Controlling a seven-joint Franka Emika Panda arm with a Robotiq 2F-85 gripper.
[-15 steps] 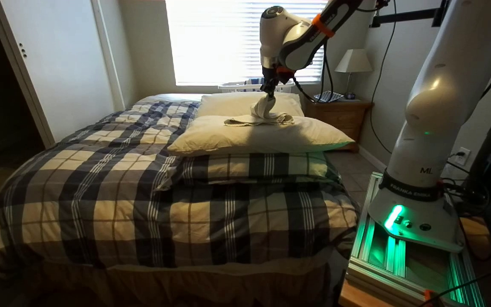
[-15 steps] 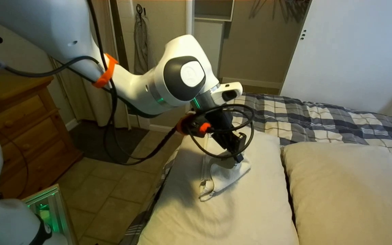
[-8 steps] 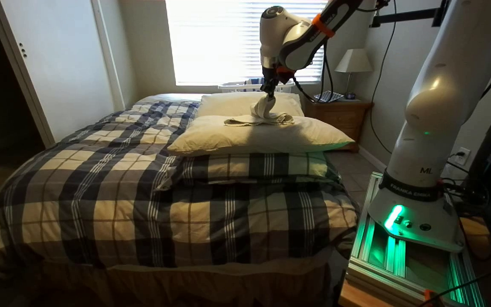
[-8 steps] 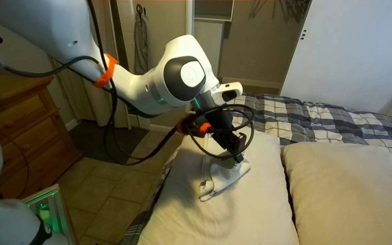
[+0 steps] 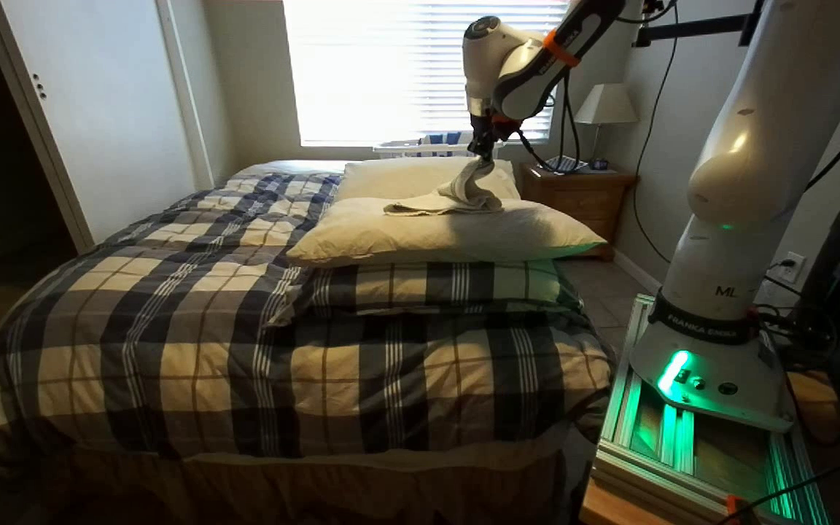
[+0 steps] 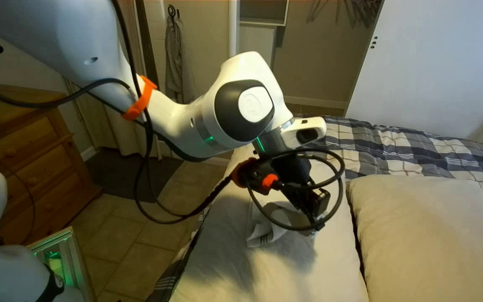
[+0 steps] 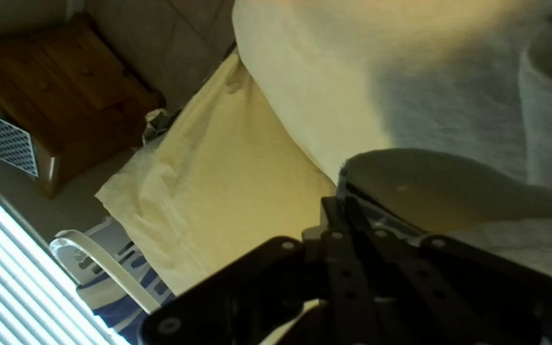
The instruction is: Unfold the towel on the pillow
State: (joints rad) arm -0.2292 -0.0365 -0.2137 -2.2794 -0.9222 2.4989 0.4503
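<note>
The small pale-grey towel (image 5: 456, 197) lies on the near cream pillow (image 5: 383, 233) in an exterior view, one part flat and one part pulled up at a slant. My gripper (image 5: 483, 154) is above it, shut on its raised end. In the wrist view the fingertips (image 7: 345, 203) pinch the towel's edge, and the towel (image 7: 429, 182) bows out to the right from them. In an exterior view the gripper (image 6: 318, 224) and its cable hide much of the towel (image 6: 262, 230), which rests on the pillow (image 6: 279, 281).
A second cream pillow (image 6: 430, 239) lies beside the first. The plaid bedcover (image 5: 172, 313) spreads over the bed. A laundry basket (image 5: 431, 150) is at the window, near a wooden nightstand (image 5: 580, 197) with a lamp (image 5: 606, 106). A black cable (image 6: 342, 193) loops round the gripper.
Over the last half second my gripper has moved sideways across the pillow, drawing the towel's held end with it. The raised cloth now slants more; its flat part has stayed in place.
</note>
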